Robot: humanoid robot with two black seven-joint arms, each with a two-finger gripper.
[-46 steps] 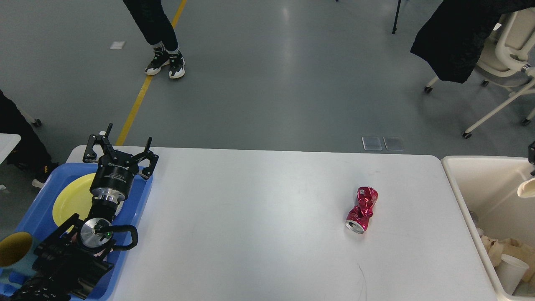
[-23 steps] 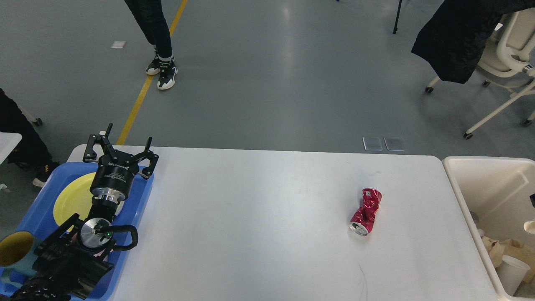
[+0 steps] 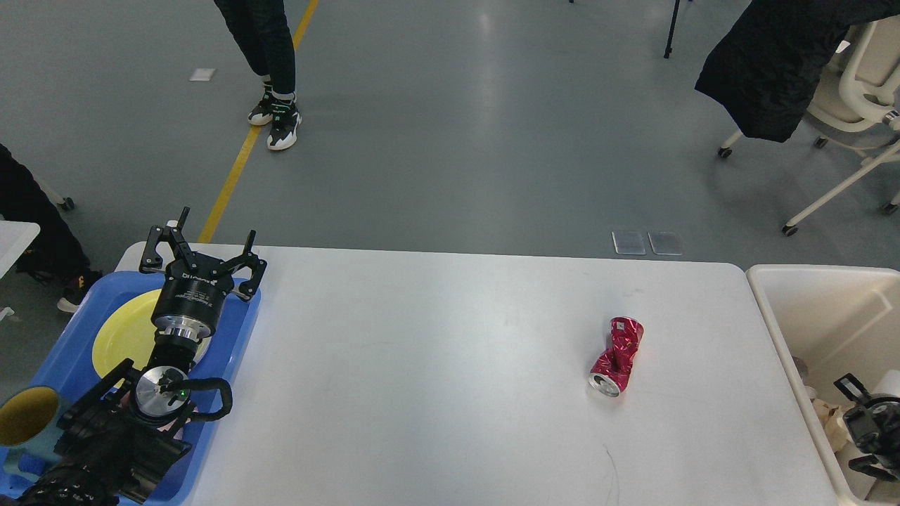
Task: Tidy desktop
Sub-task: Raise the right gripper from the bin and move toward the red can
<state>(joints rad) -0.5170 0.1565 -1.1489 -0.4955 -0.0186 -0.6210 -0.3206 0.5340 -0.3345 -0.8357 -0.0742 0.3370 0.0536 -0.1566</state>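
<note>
At the lower right edge of the frame the right end effector [image 3: 866, 430] has come into sight over the cream bin [image 3: 830, 281]. A second ago only a pale cup showed there, held high near the bin's right side. That cup now lies low in the bin among crumpled brown paper, so one piece of rubbish appears to be dropped off. The right end effector is dark and small here, and I cannot tell whether its fingers are spread or together.

The left end effector [image 3: 202, 250] is unchanged in the middle left of the frame, fingers spread and empty, over the blue tray [image 3: 77, 330] and the yellow plate [image 3: 123, 330].

The white surface [image 3: 436, 365] fills the lower centre of the frame. Its long axis runs left to right, from the tray to the bin. One thing is left on it: a crushed red can [image 3: 616, 355], right of centre. The can's length runs top to bottom, its open silver end pointing to the lower edge. It is probably next for the bin.
</note>
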